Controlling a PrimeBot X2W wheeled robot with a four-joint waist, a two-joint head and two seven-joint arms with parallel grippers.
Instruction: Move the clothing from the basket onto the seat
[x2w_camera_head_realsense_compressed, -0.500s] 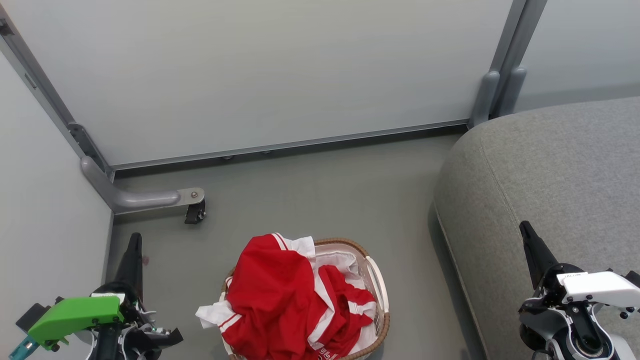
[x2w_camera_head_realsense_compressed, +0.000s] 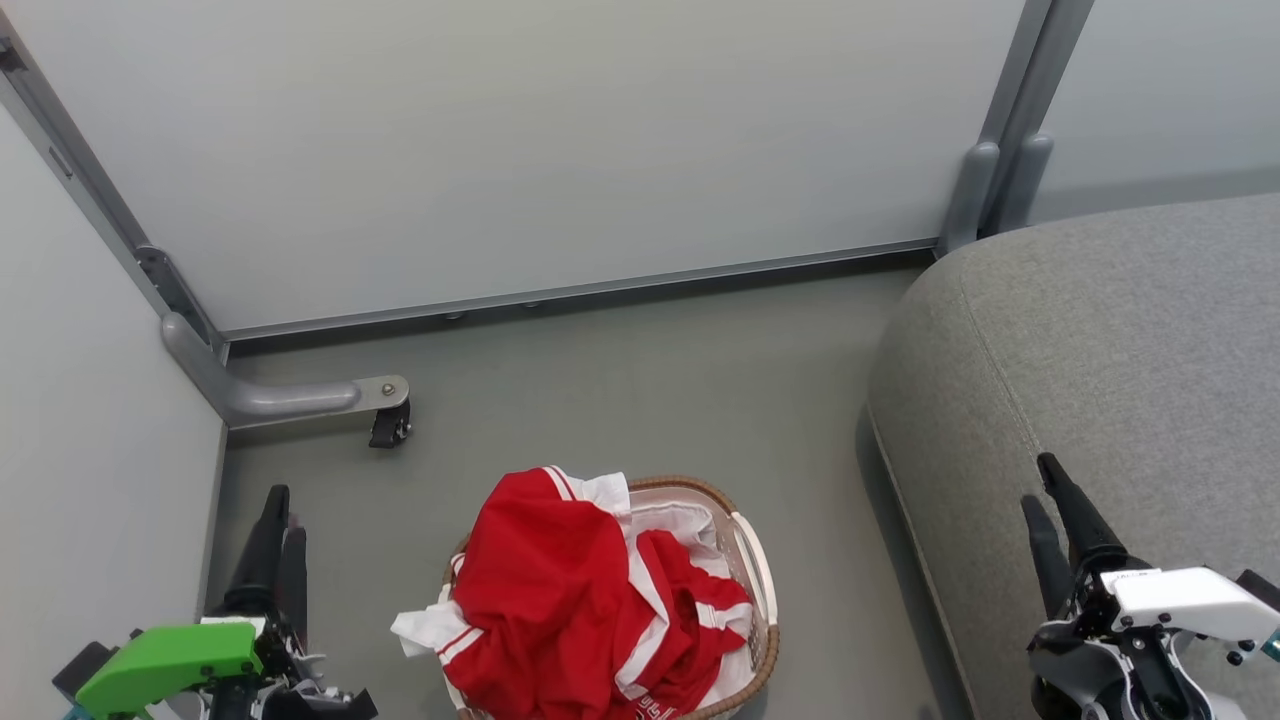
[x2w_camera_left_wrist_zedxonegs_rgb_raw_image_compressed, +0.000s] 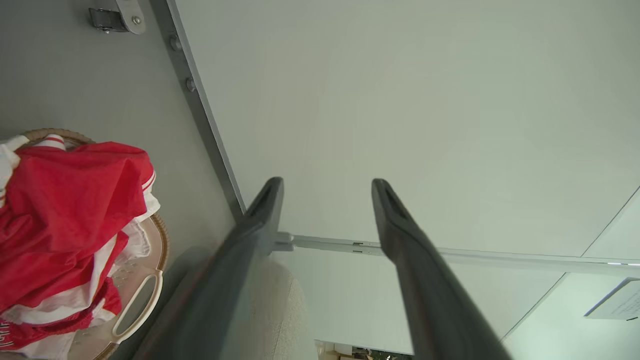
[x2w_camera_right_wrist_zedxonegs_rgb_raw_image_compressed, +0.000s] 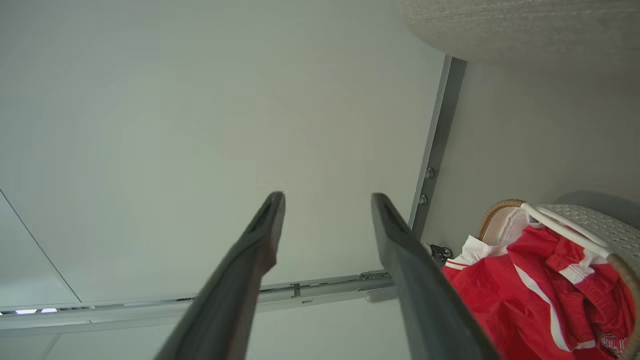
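The clothing (x2w_camera_head_realsense_compressed: 560, 590) is a heap of bright red garments with white stripes, piled high in the basket (x2w_camera_head_realsense_compressed: 745, 545), which stands on the floor at the bottom centre. The grey seat (x2w_camera_head_realsense_compressed: 1100, 330) is to the basket's right. My left gripper (x2w_camera_head_realsense_compressed: 283, 512) hangs left of the basket, open and empty. My right gripper (x2w_camera_head_realsense_compressed: 1037, 482) hovers over the seat's front edge, also open and empty. In the left wrist view the left gripper (x2w_camera_left_wrist_zedxonegs_rgb_raw_image_compressed: 327, 182) points at a wall panel, with the clothing (x2w_camera_left_wrist_zedxonegs_rgb_raw_image_compressed: 60, 210) at the left. The right gripper (x2w_camera_right_wrist_zedxonegs_rgb_raw_image_compressed: 327, 196) has the clothing (x2w_camera_right_wrist_zedxonegs_rgb_raw_image_compressed: 505, 300) at its lower right.
Pale partition panels (x2w_camera_head_realsense_compressed: 520, 150) close off the back and the left side. A grey metal foot with a black castor (x2w_camera_head_realsense_compressed: 390, 425) juts out onto the floor behind the left gripper. Grey floor (x2w_camera_head_realsense_compressed: 650, 380) lies between basket, panels and seat.
Both grippers have dropped a little lower in the head view and opened, so that both fingers of each now show. The clothing and basket have not moved.
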